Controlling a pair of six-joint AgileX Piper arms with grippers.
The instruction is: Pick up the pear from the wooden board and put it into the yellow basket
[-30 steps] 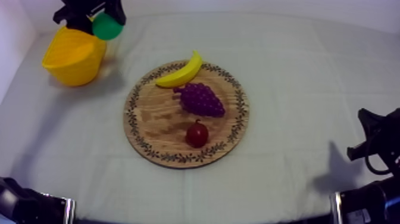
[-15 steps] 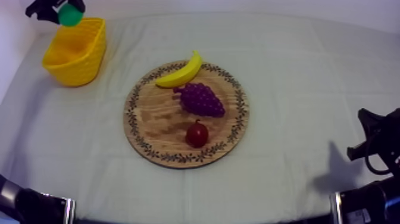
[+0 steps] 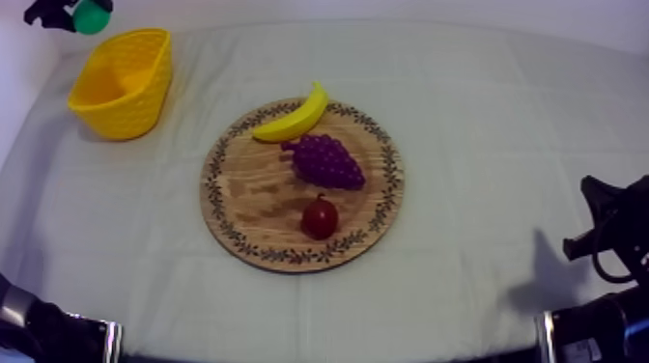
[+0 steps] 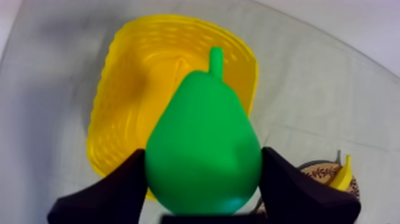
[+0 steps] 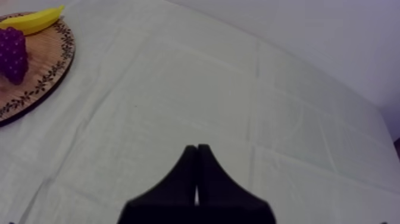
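Pear (image 4: pixel 202 143), base behind left tool (image 4: pixel 203 157)

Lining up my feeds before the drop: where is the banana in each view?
Top view: the banana lies across the board's far rim.
Left wrist view: its tip shows at the board's rim, beyond the pear.
Right wrist view: on the rim, beyond the grapes.
Shared landmark: the board's patterned rim.
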